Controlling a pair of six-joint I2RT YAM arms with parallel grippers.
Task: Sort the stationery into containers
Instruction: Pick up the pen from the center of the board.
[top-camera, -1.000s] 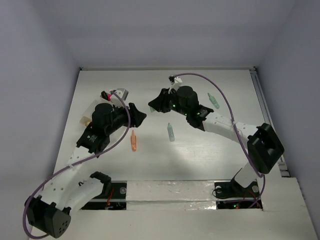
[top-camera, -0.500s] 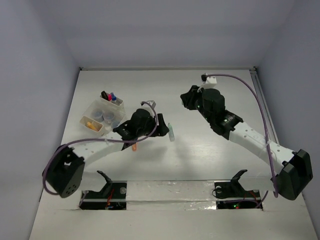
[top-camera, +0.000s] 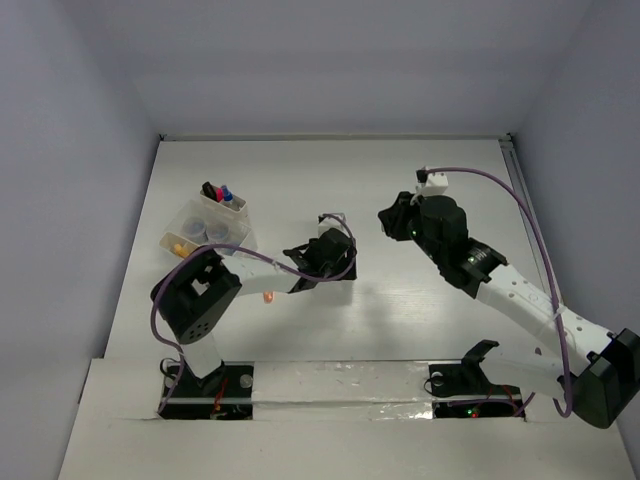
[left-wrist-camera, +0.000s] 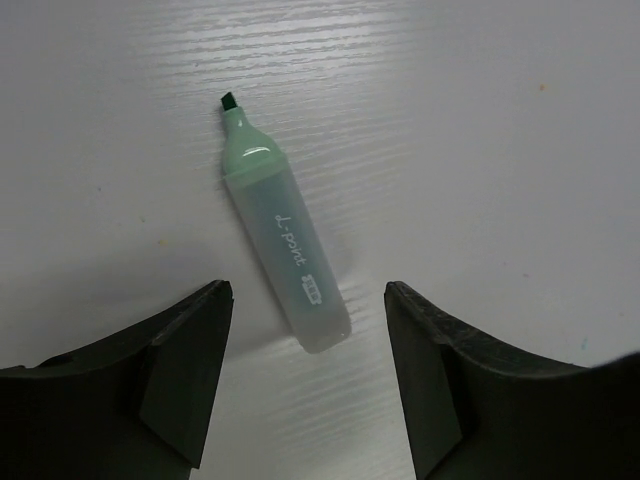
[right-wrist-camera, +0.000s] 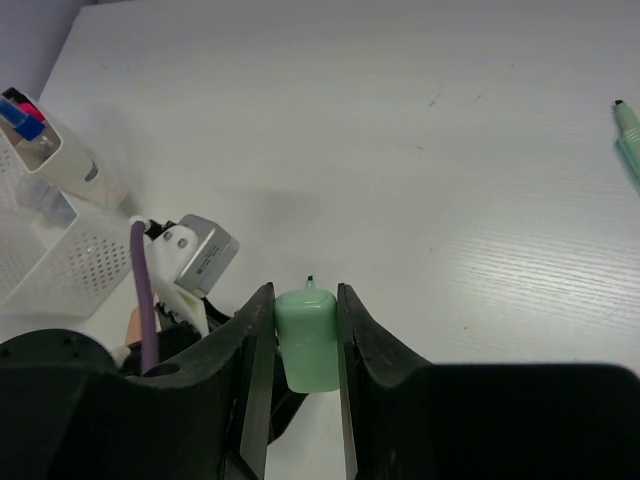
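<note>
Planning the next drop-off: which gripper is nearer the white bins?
Left. The left gripper hovers to the right of the bins; the right gripper is farther right, beyond it, holding a green highlighter.

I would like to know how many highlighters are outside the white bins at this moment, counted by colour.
Pale green highlighters: 3 (one under the open left gripper, one held by the right gripper, one lying at the right wrist view's right edge)
Orange highlighters: 1 (only partly visible in the top view)
Total: 4
</note>
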